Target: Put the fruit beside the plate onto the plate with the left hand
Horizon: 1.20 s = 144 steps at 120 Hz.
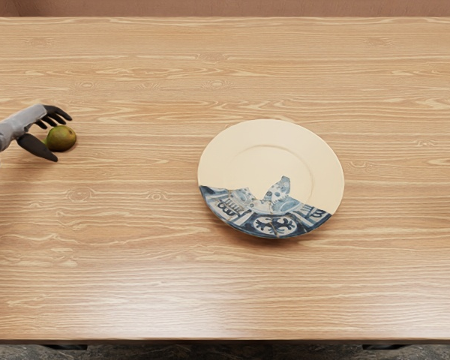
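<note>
Greenish fruit (pixel 61 138) sits btw thumb (pixel 39 147) & spread fingers (pixel 56 118) of left hand (pixel 33 129), contact unclear; arm enters from L edge, plate (pixel 255 150) well apart.

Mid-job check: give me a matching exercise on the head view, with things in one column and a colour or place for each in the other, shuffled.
Things:
1. fruit
2. plate
3. left hand
4. table

Descriptions:
a. cream, with a blue pattern on its near part, right of centre
b. light wood grain
c. greenish, lying far left
d. grey and black, coming in from the left edge

Pairs: 1-c, 2-a, 3-d, 4-b
</note>
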{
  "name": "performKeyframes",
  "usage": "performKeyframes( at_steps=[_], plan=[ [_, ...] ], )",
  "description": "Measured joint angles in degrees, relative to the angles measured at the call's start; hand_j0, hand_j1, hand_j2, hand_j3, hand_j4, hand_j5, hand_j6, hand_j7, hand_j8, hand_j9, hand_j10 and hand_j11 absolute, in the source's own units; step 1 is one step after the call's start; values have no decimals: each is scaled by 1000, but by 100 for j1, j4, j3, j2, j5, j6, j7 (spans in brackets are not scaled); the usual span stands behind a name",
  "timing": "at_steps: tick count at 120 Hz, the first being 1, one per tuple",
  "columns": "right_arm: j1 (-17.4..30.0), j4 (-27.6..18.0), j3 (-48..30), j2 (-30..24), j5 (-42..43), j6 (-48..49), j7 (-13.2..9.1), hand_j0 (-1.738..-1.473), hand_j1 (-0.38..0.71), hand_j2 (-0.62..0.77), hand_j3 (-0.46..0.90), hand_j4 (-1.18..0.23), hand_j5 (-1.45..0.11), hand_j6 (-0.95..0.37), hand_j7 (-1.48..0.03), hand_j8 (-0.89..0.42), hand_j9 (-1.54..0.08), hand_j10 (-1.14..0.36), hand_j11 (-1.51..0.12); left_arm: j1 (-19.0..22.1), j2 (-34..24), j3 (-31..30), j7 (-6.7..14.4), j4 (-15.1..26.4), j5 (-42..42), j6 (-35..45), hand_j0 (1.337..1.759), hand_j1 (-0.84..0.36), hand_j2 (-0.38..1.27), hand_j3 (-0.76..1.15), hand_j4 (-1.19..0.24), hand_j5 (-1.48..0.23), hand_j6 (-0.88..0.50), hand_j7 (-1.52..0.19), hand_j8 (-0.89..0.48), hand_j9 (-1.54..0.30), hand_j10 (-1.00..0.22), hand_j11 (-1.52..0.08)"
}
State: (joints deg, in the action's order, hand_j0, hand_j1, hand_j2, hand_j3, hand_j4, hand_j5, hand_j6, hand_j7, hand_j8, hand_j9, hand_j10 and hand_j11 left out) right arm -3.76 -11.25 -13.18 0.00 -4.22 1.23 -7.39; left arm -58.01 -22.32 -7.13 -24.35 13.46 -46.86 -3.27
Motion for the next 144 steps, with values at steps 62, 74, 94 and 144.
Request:
performKeyframes(
  at_steps=[62,74,94,144],
  plan=[
    [2,0,0,0,0,0,-5,-1658,-317,-5,0,-26,-34,-26,-34,-26,-34,-26,-34,-88,0,-59,1,6,-4,-260,1658,-148,88,0,-426,-537,-412,-543,-422,-543,-421,-542],
    [3,0,0,0,-1,0,-4,-1658,-317,-5,0,-26,-34,-26,-34,-26,-34,-26,-34,-122,-12,-76,1,2,-5,-328,1658,-162,90,0,-437,-551,-421,-558,-433,-558,-432,-557],
    [3,0,0,0,0,0,-6,-1658,-317,-5,0,-26,-34,-26,-34,-26,-34,-26,-34,-123,-18,-86,3,-7,-4,-433,1658,-185,95,0,-460,-575,-417,-584,-454,-584,-453,-583],
    [2,0,0,0,0,0,-1,-1658,-317,-5,0,-27,-35,-27,-35,-27,-35,-27,-35,-132,-18,-130,1,1,-8,-483,1658,-226,102,0,-492,-621,-468,-628,-487,-628,-486,-628]
  ],
)
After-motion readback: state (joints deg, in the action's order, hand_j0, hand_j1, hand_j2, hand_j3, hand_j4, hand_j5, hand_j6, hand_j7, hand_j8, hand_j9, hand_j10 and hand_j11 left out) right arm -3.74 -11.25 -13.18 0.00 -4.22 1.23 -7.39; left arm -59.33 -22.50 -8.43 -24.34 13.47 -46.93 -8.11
